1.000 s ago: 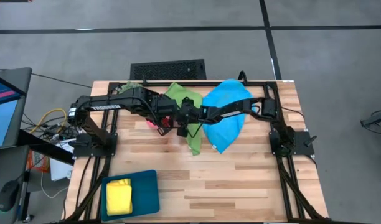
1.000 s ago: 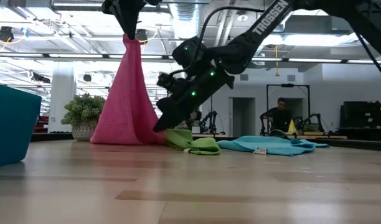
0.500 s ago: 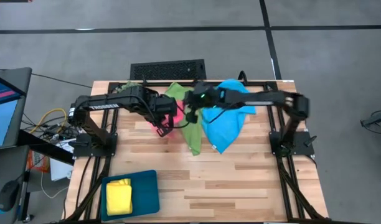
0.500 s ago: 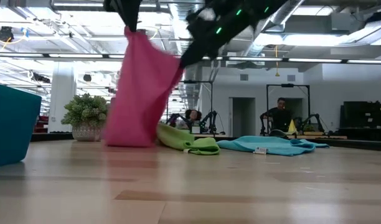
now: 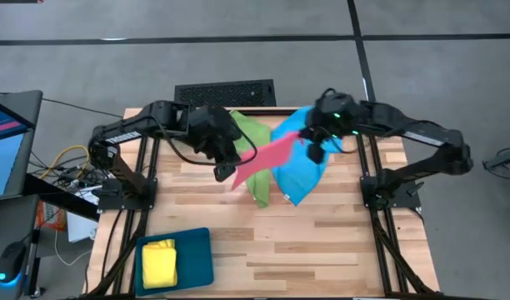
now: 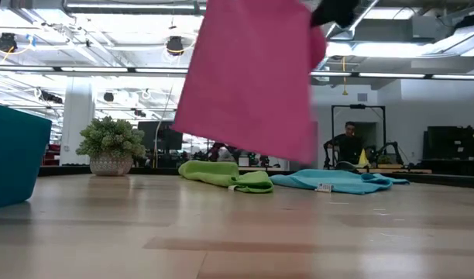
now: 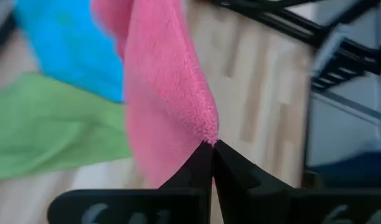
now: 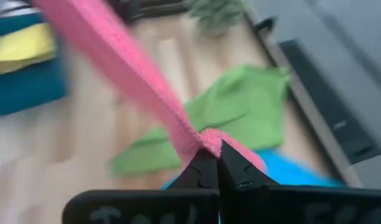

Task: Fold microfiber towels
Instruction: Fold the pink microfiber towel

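Observation:
The pink towel (image 5: pixel 267 154) is stretched between my two grippers above the table's middle. In the low view the pink towel (image 6: pixel 252 77) hangs clear of the wood. My left gripper (image 7: pixel 212 146) is shut on one corner and my right gripper (image 8: pixel 212 152) on another. The green towel (image 5: pixel 248 133) and the bright blue towel (image 5: pixel 303 171) lie crumpled on the table below and behind it. The yellow towel (image 5: pixel 159 262), folded into a square, lies in the teal tray (image 5: pixel 197 250). My left gripper pinches a corner of the pink towel (image 7: pixel 206 134) between its two shut fingertips. The cloth runs away from the fingers in a broad sheet, clear of the table. My right gripper pinches the opposite top corner (image 8: pixel 206 140) between its shut fingertips. The top edge runs taut from it toward the left gripper.
A small potted plant (image 6: pixel 109 143) stands at the table's far left. The tray sits at the near left corner. The near half of the table (image 5: pixel 322 250) is bare wood. A person (image 6: pixel 347 139) sits in the room far behind.
My right gripper has taken hold of the pink towel, then risen and gone toward the table's right edge. My left gripper has stayed shut on its corner. The towel, which hung bunched with its lower end on the table, is now spread out between them and lifted clear.

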